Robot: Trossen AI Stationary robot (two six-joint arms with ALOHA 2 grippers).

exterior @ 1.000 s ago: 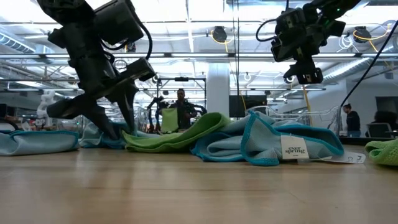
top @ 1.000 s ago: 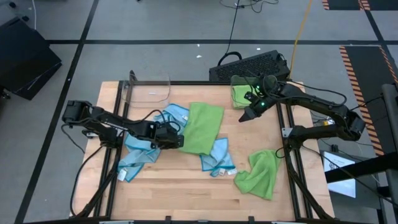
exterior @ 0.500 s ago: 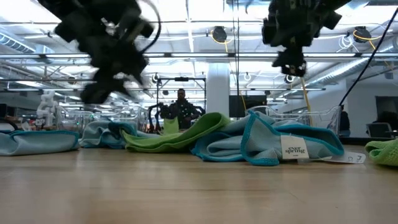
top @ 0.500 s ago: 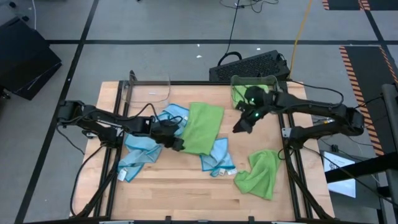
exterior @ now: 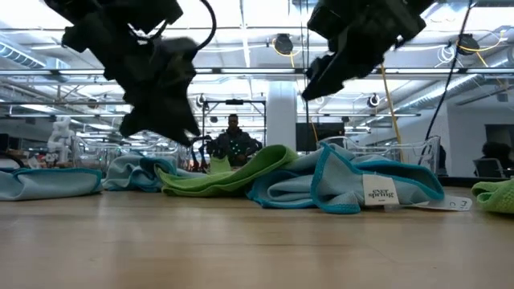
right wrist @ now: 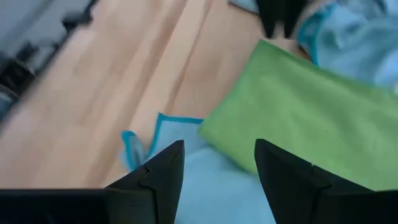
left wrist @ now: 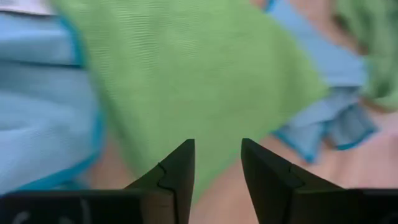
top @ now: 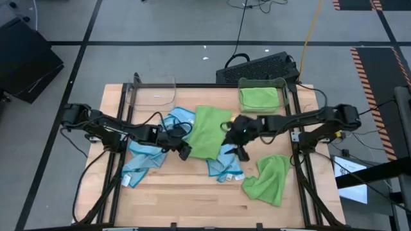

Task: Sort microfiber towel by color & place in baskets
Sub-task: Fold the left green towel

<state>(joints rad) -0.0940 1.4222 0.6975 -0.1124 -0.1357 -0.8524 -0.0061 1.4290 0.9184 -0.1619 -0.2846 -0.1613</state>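
A flat green towel (top: 209, 131) lies mid-table, overlapping blue towels to its left (top: 144, 157) and right (top: 225, 165). A crumpled green towel (top: 266, 179) lies near right. The far-left basket (top: 154, 93) holds nothing that I can see; the far-right basket (top: 262, 96) holds a green towel. My left gripper (top: 184, 152) (left wrist: 217, 144) hovers open over the flat green towel's near-left corner. My right gripper (top: 241, 151) (right wrist: 219, 146) hovers open over that towel's right edge and the blue towel beside it. Nothing is between either pair of fingers.
A black case (top: 257, 67) lies beyond the table's far edge. Dark frame rails (top: 298, 147) run along the table's left and right sides. Bare wood (top: 186, 192) shows along the near edge. People stand in the room behind the table (exterior: 233, 140).
My right gripper has swung from the far-right basket toward the table's middle and near side, sinking a little and rolling, and now hangs over the flat green towel's right edge. My left gripper has risen off the blue towels and rolled. The towels lie as before.
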